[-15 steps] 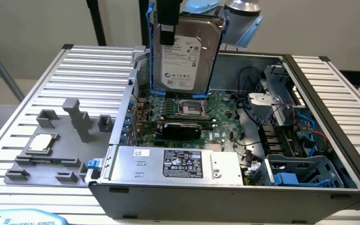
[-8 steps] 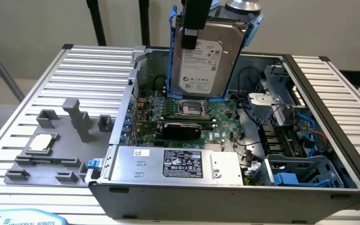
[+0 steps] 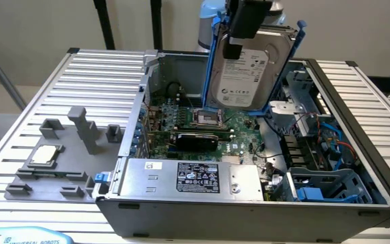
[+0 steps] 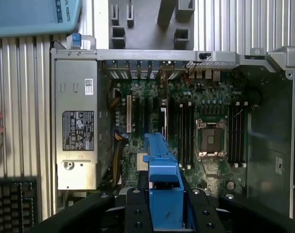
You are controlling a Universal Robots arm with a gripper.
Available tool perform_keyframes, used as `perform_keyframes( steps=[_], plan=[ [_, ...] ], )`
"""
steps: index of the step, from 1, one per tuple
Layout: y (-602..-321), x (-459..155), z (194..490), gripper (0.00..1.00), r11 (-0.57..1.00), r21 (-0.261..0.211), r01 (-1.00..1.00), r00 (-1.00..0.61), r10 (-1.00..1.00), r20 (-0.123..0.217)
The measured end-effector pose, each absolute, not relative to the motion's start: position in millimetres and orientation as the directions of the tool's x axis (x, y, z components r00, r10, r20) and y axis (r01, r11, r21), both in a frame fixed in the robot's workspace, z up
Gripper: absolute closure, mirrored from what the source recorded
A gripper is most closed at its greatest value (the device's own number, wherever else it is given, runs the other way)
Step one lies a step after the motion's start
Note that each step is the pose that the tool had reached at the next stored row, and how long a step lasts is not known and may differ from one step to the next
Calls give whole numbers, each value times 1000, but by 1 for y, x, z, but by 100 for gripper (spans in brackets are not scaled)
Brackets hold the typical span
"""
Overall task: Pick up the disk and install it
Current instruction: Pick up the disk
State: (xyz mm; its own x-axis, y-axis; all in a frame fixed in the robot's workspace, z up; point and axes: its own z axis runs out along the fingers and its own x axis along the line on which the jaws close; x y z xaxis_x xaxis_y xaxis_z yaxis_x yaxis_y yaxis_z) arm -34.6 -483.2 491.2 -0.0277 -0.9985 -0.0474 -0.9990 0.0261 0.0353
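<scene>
Where the ribbed tabletop point(image 3: 93, 71) carries the open computer case point(image 3: 235, 216), the step in hand looks like a careful carry over crowded parts. Inside the case, the grey power supply point(image 3: 202, 178) lies along the near wall in the exterior view, with the green motherboard point(image 3: 195, 109) beyond it. The disk point(image 3: 249, 76) hangs upright above the motherboard, touching nothing below, its white label facing the exterior camera. It is well apart from the blue bay point(image 3: 324, 185) in the corner on the exterior view's right. The tool point(image 3: 239, 35) is pinching the disk near its upper end, and in the wrist view 2 black fingers point(image 4: 132, 208) flank the blue frame point(image 4: 162, 170). Doing this well, I judge, calls for a firm hold on the frame so the disk cannot swing. It also calls for enough height over the motherboard, and care near the loose cables point(image 3: 330, 140) beside the bay, which could snag a corner.
</scene>
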Motion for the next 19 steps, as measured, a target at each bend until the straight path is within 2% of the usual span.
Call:
perform_keyframes(
  steps=[19],
  plan=[
    [-521, 25, 491, 67, 26, 31, -999, -28, -998, -55]
  ],
)
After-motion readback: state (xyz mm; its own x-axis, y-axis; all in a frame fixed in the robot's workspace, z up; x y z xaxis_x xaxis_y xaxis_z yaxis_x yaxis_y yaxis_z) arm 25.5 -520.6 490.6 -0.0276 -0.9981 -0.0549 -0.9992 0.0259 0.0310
